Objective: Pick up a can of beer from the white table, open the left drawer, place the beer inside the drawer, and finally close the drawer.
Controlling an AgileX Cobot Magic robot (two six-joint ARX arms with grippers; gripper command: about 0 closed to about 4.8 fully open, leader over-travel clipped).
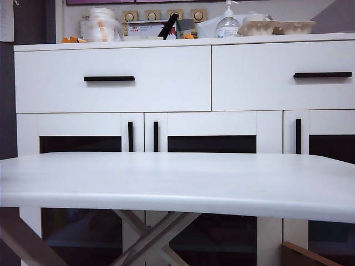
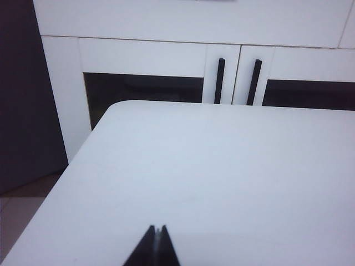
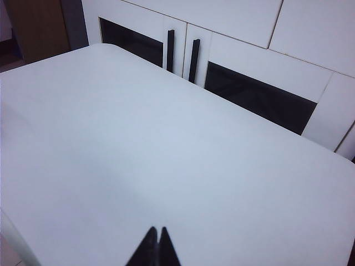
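Both sets of fingers are closed on nothing: the left gripper [image 2: 157, 233] and the right gripper [image 3: 156, 234] each hang over the near part of the white table [image 1: 177, 177]. Beyond it, the left drawer [image 1: 111, 77] sits closed; no can shows.

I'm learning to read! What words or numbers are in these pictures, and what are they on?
Box on top of the cabinet: red and dark print, too small and blurred to read.
Pump bottle: label too blurred to read.
Table, drawers and both wrist views: no words or numbers.
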